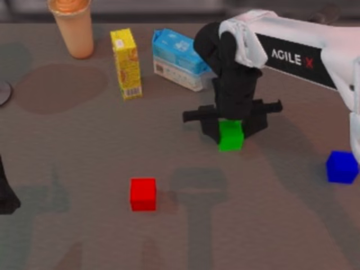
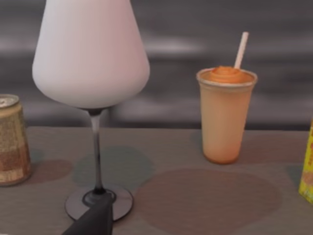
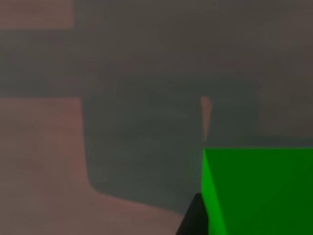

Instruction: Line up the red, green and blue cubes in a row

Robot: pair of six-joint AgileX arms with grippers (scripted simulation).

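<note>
The green cube [image 1: 231, 138] sits between the fingers of my right gripper [image 1: 230, 128], which is shut on it near the middle of the table. In the right wrist view the green cube [image 3: 259, 191] fills the corner, with one dark finger [image 3: 193, 220] pressed against its side and the gripper's shadow spread on the table beyond. The red cube [image 1: 143, 194] rests on the table nearer the front, left of the green one. The blue cube [image 1: 342, 167] lies at the far right. My left gripper [image 1: 5, 197] is parked at the left edge, open, one finger [image 2: 93, 220] showing.
A yellow carton [image 1: 126, 63] and a light-blue carton [image 1: 177, 58] stand at the back, to the left of my right arm. An orange drink cup [image 1: 73, 25] is at the back left. In the left wrist view a wine glass [image 2: 93, 63] and a can [image 2: 11, 139] stand close.
</note>
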